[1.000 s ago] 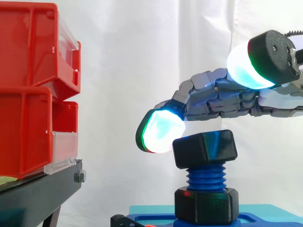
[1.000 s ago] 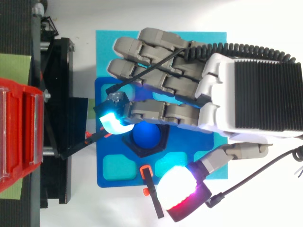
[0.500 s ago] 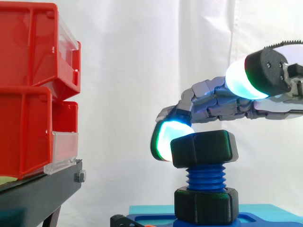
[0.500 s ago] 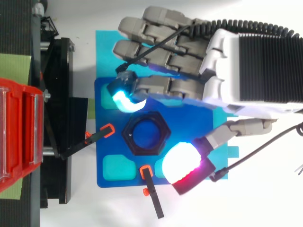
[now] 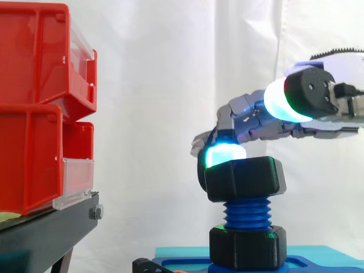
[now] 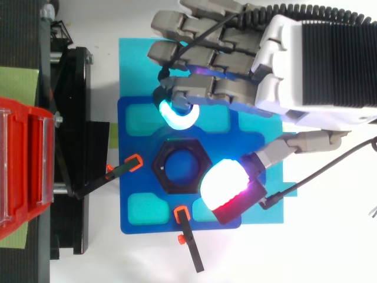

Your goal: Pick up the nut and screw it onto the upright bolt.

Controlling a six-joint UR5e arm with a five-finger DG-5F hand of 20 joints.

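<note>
Side view. Item: hand (image 5: pixel 267 122), one, above and to the right of the bolt. Its fingers are bent and spread from the thumb and are clamped on nothing. One cyan fingertip (image 5: pixel 224 154) lies at the far upper edge of the nut. The thumb pad (image 6: pixel 222 181) is raised clear above the nut, on the opposite side.

Item: nut (image 5: pixel 244 179), one, black, hexagonal. It is seated level on the top of the bolt.

Item: bolt (image 5: pixel 246 213), one, blue, upright. Several turns of its thread are bare below the nut.

Item: hexagonal collar (image 5: pixel 247 245), one, black, around the foot of the bolt.

Item: plate (image 6: pixel 247 141), one, blue, under the bolt, lying on one cyan mat (image 6: pixel 135 65).

Item: orange-tipped clips (image 6: pixel 134 160), two, on the plate near the bolt.

Item: red bins (image 5: pixel 34 85), two, stacked on one black stand (image 5: pixel 45 233), well to the left of the bolt.

Status, by judgement: the pick-up and the placing on the bolt look finished, and threading is started. Left to do: turn the nut down the bare thread towards the collar, which calls for a fresh hold across its flats.
</note>
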